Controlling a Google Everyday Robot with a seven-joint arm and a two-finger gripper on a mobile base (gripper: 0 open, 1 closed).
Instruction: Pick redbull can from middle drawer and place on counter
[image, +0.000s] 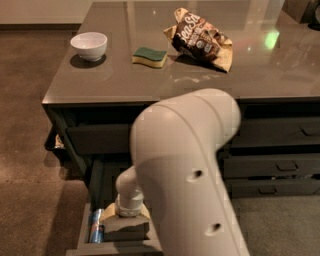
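Kitchen-style break area: a dark cabinet island (95, 137) with handled drawers (280, 165) carries a glossy grey-brown tabletop (125, 80). A white bowl (89, 45) sits near the tabletop's left edge, with a sponge (149, 56) and a crumpled snack bag (200, 40) toward the middle. The robot's gripper (125, 226) is down in the open drawer (85, 235) below the front-left corner.

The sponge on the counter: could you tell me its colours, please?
The sponge is green over yellow, camera view; the gripper is down in the middle drawer.
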